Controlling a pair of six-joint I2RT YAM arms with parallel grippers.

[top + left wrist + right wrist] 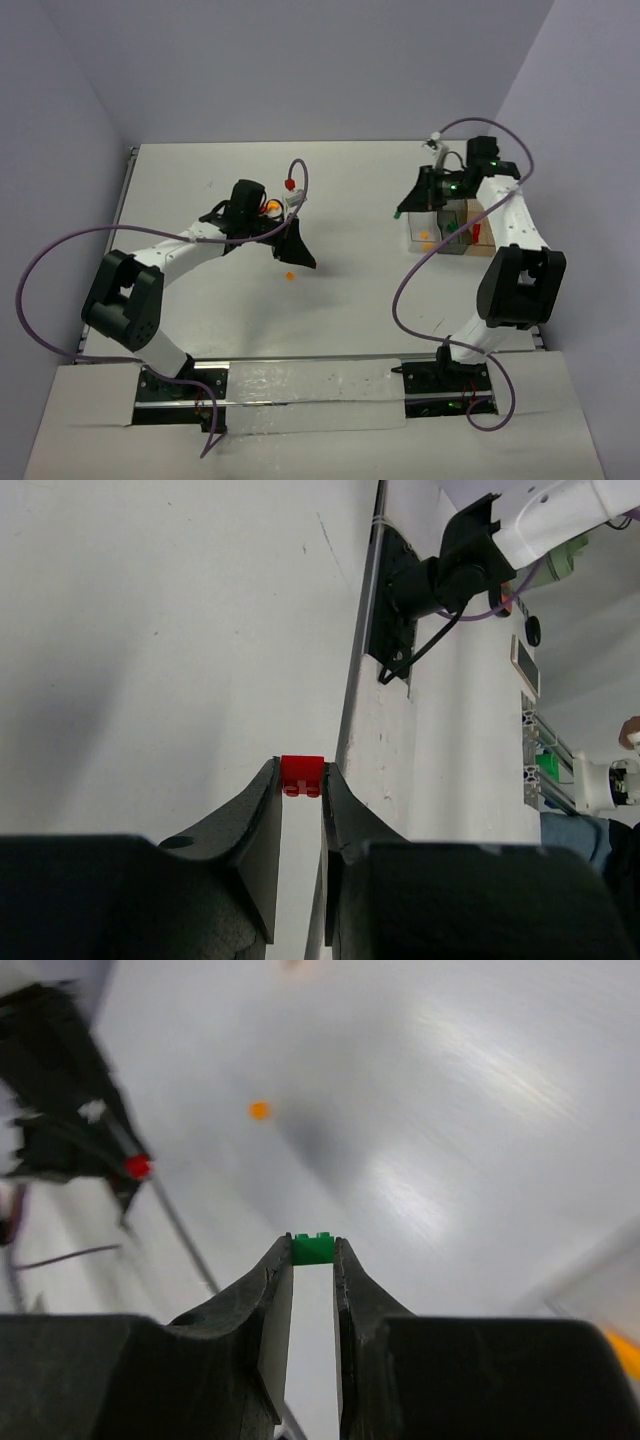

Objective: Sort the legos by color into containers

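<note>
Left wrist view is showing my left gripper (301,788) pinching a red lego (302,774) between nearly closed fingertips. My right gripper (313,1262) is clamping a green lego (312,1248) likewise, hanging just beside the containers (450,247). An orange lego (290,275) is lying on the table (350,200).

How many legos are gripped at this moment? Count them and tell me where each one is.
2. A red lego is pinched at the tip of the left gripper; a green lego is at the tip of the right gripper. Neither gripper seems to hide another.
</note>
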